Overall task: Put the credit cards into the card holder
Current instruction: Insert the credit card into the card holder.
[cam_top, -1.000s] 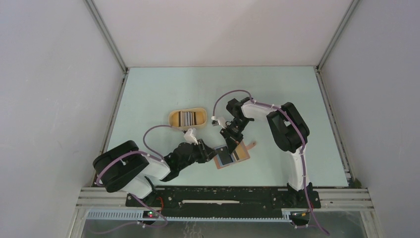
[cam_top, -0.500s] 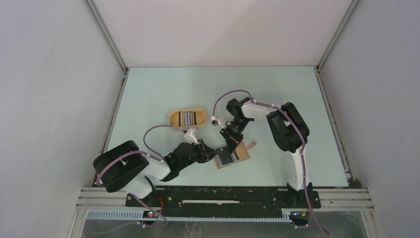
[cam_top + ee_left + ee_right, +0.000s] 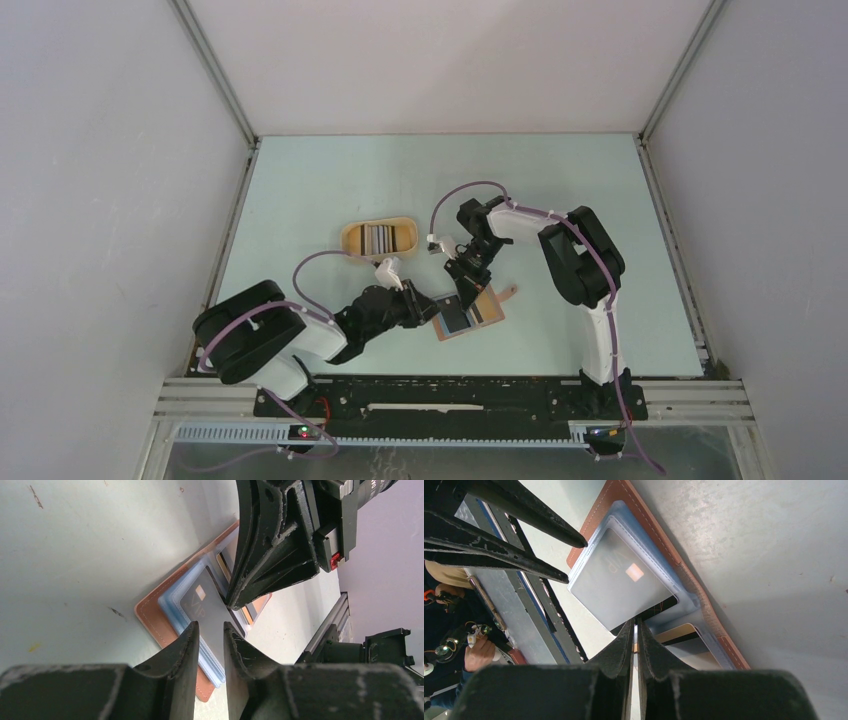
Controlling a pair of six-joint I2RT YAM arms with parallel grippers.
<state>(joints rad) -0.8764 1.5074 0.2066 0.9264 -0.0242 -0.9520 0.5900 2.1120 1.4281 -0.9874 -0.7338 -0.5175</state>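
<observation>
The reddish-brown card holder (image 3: 482,320) lies open on the table in front of both arms, its blue-grey sleeves up (image 3: 155,620) (image 3: 711,616). A dark grey credit card (image 3: 210,605) (image 3: 621,585) marked VIP lies in one of the sleeves. My left gripper (image 3: 430,308) (image 3: 211,626) is open by a narrow gap, its fingertips at one end of that card. My right gripper (image 3: 470,290) (image 3: 635,622) is shut, its tip pressing down on the holder at the card's other end (image 3: 232,602). A tan card (image 3: 679,630) sits in a pocket beside it.
A yellow oval tray (image 3: 350,238) stands behind the holder and has more credit cards (image 3: 378,238) in it. The holder's snap tab (image 3: 510,291) sticks out to the right. White walls and rails close in the table on all sides.
The left arm has edged slightly toward the holder. The right arm, the holder and the tray have not moved.
</observation>
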